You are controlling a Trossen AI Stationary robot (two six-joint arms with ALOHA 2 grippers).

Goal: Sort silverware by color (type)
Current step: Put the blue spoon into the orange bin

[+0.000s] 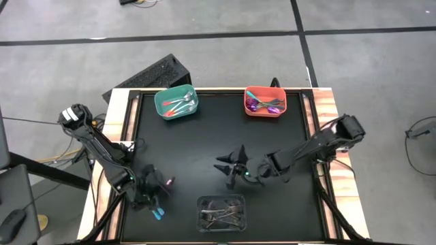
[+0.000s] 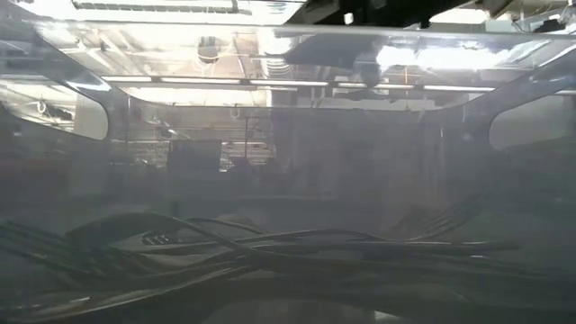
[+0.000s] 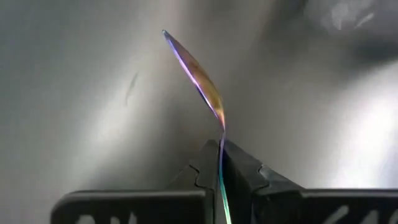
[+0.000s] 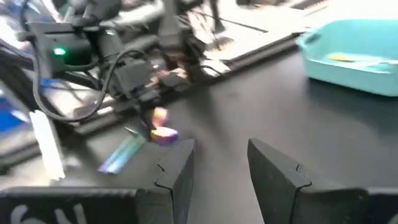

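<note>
So the sorting looks well underway. The teal bin (image 1: 176, 103) at the back already has a few pieces in it, and the red bin (image 1: 265, 102) has some purple-handled ones. The left gripper (image 3: 221, 163) is clamped tight on a spoon (image 3: 198, 76) by its thin handle, down at the near-left of the black table (image 1: 204, 136). The right gripper (image 4: 217, 163) hangs mid-table with its fingers spread, holding nothing. I'd guess that spoon goes to a bin next. The clear tray (image 1: 221, 211) of grey cutlery sits up front.
</note>
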